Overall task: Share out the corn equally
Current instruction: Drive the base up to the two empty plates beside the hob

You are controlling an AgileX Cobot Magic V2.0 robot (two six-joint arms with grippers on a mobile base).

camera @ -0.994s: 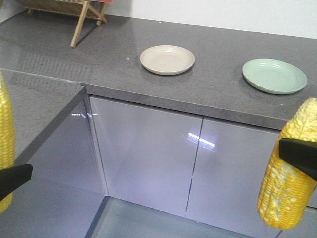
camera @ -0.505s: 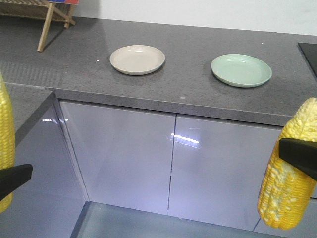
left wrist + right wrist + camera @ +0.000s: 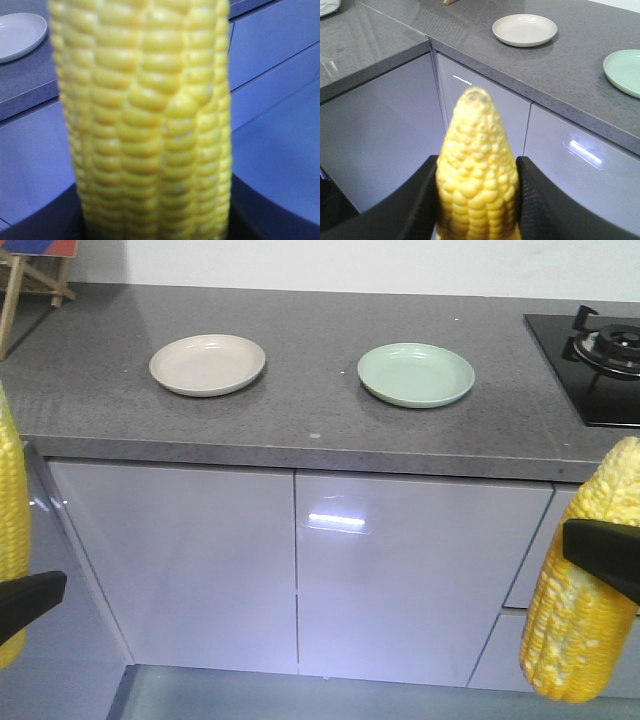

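Two cobs in sight: one per arm, both held up off the surface (image 3: 300, 430), nearer the camera than the green plate (image 3: 416, 374).
Left cob (image 3: 150, 110): upright at the far left edge of the front view, well to the left of the green plate and lower in the picture. Plump yellow kernels in even rows fill the left wrist view, a bit blurred.
Left end effector (image 3: 155, 227): clenched on the left cob, with dark fingers (image 3: 272, 215) closing in on both sides near its base. From the front only one black finger shows.
Right cob (image 3: 477, 145): at the far right edge of the front view, right of the green plate and lower, in front of the cabinet doors (image 3: 390, 580). The tapered tip points up and leans slightly outward, and there is a paler patch of kernels on its lower half.
Right end effector (image 3: 477, 215): grasping the right cob, black pads (image 3: 535, 200) touching both flanks.
Green plate: flat on the grey speckled surface, back from its front edge, well apart from both cobs.
Beige plate (image 3: 207, 364): on the same surface, left of the green plate and not touching it.
Gas hob (image 3: 600, 350): black, set into the surface to the right of the green plate, cut off by the picture edge.
Cabinet doors: glossy pale grey, directly under the green plate's stretch of surface, with a streak of glare.
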